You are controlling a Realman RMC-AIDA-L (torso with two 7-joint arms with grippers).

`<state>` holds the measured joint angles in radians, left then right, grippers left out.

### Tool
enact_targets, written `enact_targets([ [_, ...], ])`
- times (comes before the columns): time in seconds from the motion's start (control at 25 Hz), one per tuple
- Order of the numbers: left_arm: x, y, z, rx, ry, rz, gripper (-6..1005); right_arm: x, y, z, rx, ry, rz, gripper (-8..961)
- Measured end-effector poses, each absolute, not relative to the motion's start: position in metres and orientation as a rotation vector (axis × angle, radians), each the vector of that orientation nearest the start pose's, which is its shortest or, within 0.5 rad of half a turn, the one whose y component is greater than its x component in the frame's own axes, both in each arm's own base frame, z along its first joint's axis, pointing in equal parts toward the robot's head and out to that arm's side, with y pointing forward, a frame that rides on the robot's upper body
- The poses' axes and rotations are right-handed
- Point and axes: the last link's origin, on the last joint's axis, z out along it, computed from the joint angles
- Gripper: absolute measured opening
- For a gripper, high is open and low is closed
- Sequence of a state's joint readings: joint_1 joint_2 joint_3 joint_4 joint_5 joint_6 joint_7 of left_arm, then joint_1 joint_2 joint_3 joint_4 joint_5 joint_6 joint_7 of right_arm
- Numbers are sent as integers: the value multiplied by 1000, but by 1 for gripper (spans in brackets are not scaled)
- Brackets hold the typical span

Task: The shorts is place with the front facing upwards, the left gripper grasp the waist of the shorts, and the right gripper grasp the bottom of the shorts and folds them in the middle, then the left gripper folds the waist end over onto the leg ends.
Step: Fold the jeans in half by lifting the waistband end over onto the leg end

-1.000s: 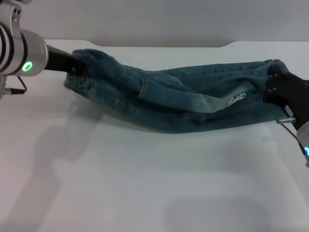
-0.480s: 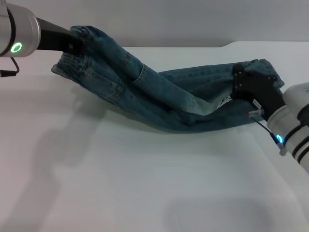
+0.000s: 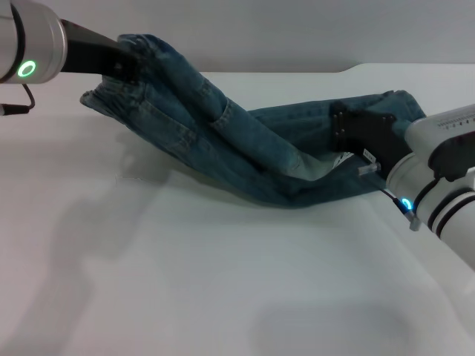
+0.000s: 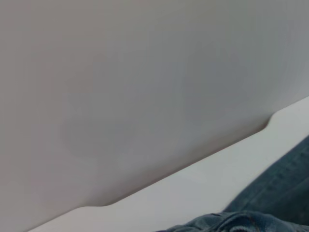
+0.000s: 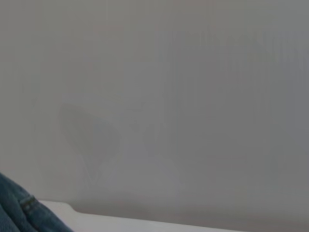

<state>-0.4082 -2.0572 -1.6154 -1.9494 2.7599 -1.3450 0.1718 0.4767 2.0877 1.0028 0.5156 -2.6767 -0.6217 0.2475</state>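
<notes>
White worktop (image 3: 223, 297) fills the head view, with a plain grey wall behind its far edge and a stepped notch in that edge toward the far right.

The shorts (image 3: 245, 148) are blue denim, folded lengthwise into a long band that runs across the far half of the worktop from the far left toward the far right edge. The waist end is lifted clear of the surface near the far left corner; from there the cloth slopes down to a sagging middle that rests on the worktop, where a pale faded patch shows. A stitched pocket seam is visible on the raised section.

The left hand (image 3: 122, 63), a black claw on a silver arm with a green ring light, is clamped on the gathered waist, holding it up above the far left part of the worktop.

The right hand (image 3: 349, 132), black, on a white arm with a cyan-blue light, sits partway along the legs, inward of their ends, low against the denim. Whether its fingers are together or apart cannot be told.

The left wrist view shows a fold of denim, the worktop's far edge and the wall. The right wrist view shows a corner of denim against the wall.
</notes>
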Motion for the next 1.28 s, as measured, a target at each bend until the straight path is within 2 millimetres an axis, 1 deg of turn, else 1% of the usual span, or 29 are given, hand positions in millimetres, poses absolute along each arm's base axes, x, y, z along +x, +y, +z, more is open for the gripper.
enact_targets([
  [0.12,-97,337,72,-2186,-725,-16,50,248,373,-89,-1967,720,645,-1],
  [0.32,-92,333,67,-2233,-734,-47,50,241,375,-94,-1994,726,655,-1],
  [0.56,-87,331,63,-2272,-727,-71,50,233,373,-107,-2067,742,641,-1],
  [1.0,-76,331,62,-2304,-678,-132,51,224,360,-127,-2163,800,652,0],
  [1.2,-69,332,62,-2324,-646,-188,51,214,363,-134,-2202,850,662,0],
  [1.28,-67,332,61,-2329,-637,-201,50,209,363,-138,-2231,843,646,0],
])
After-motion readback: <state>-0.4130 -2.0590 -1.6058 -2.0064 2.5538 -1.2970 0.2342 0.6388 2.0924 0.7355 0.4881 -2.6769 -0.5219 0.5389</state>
